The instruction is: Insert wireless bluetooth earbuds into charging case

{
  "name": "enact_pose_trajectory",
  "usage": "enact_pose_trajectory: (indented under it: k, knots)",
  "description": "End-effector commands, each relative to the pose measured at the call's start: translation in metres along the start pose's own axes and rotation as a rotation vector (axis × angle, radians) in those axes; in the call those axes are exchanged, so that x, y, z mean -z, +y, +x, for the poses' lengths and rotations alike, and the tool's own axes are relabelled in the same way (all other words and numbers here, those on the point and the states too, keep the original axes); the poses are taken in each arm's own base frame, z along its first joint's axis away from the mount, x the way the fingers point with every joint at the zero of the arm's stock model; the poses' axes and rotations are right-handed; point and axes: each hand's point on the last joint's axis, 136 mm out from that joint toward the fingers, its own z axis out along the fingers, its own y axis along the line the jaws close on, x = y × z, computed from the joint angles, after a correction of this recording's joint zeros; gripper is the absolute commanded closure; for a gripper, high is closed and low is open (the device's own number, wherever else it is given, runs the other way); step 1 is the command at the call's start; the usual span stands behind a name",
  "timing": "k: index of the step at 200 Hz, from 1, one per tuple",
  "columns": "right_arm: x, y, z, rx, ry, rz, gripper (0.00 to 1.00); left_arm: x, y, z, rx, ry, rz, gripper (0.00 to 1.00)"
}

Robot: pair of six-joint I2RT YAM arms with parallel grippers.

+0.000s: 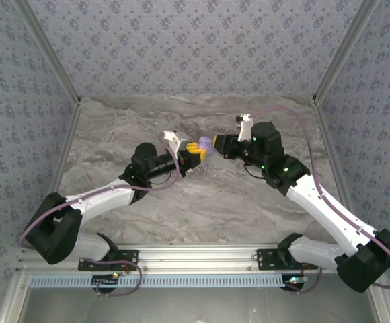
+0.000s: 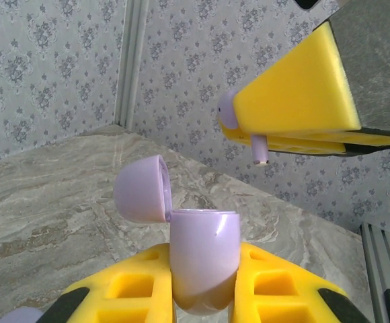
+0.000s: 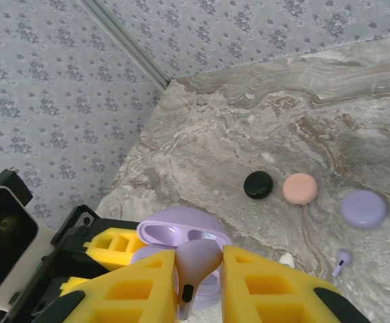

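Holding the lilac earbud (image 2: 227,111) pinched tight, the right gripper (image 3: 200,266) hangs in the air just across from the left gripper (image 2: 205,269), which is squeezed shut around the lilac charging case (image 2: 205,239); the case stands upright between the yellow fingers (image 2: 276,282) with its lid (image 2: 141,188) flipped back and its mouth open; seen from the left gripper, the earbud is up and off to one side of the mouth, near but not touching; its round head sticks out past the fingertips and its thin stem points down, about the way it must go in; I think the bud has to come over the mouth, then sink straight down; a crooked stem could bump the rim; the lid stands on the side away from the bud, so it is not in the way; beyond the right gripper, on the grey marble table (image 3: 249,121), lie a black case (image 3: 258,184), a pink case (image 3: 300,188), a second lilac case (image 3: 364,208) and a loose lilac earbud (image 3: 341,261), well apart from both grippers.
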Motion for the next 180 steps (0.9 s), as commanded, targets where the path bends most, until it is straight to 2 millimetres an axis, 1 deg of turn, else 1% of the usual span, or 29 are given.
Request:
enact_pose_trajectory:
  k: [1, 35, 108, 129, 180]
  knots:
    - [-0.006, 0.006, 0.0, -0.015, -0.004, -0.024, 0.77, -0.005, -0.013, -0.026, -0.029, -0.07, 0.056, 1.0]
    - [-0.013, 0.008, 0.005, -0.009, 0.018, -0.025, 0.77, -0.005, -0.013, -0.026, -0.029, -0.068, 0.059, 1.0]
    - [-0.02, 0.004, 0.017, 0.009, 0.071, 0.007, 0.77, -0.003, -0.014, -0.027, -0.032, -0.072, 0.059, 1.0]
    - [-0.02, 0.003, 0.017, 0.011, 0.067, 0.017, 0.77, -0.003, -0.014, -0.027, -0.034, -0.071, 0.058, 1.0]
    - [-0.017, 0.008, 0.007, 0.027, 0.04, 0.01, 0.77, -0.003, -0.014, -0.027, -0.035, -0.068, 0.057, 1.0]
